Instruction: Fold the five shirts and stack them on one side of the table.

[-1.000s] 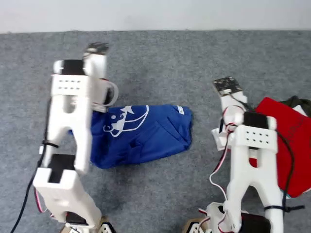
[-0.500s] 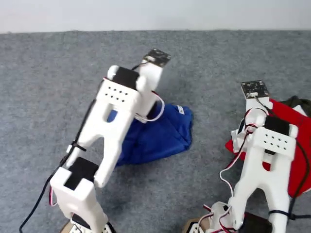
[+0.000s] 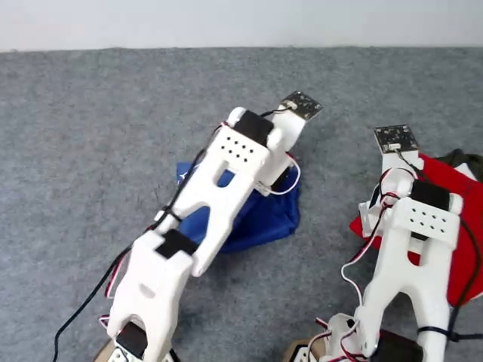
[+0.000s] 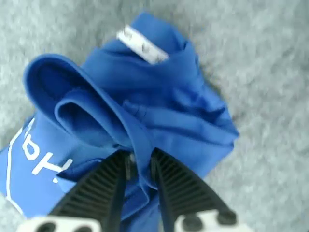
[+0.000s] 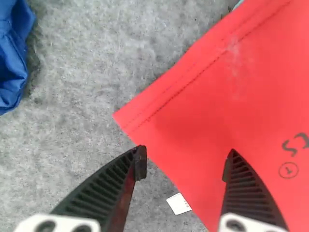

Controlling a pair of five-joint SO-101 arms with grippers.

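Observation:
A blue shirt (image 3: pixel 260 215) with white print lies bunched in the middle of the grey carpeted table, partly hidden under the left arm. My left gripper (image 4: pixel 140 157) is shut on a fold of the blue shirt (image 4: pixel 159 111), pinching the cloth's edge and holding it up over the rest of the garment. A red shirt (image 3: pixel 453 204) lies folded at the right edge of the table. Above the near corner of the red shirt (image 5: pixel 227 101), my right gripper (image 5: pixel 186 166) stands open with nothing between its fingers.
A dark garment (image 3: pixel 460 157) peeks out behind the red shirt at the far right. A small white tag (image 5: pixel 178 203) lies on the carpet beside the red shirt. Grey carpet (image 3: pixel 90 136) stretches bare to the left and back.
The left arm has swung from the shirt's left side over to its right, dragging a blue fold across. The right arm shifted right over the red shirt, then stayed still.

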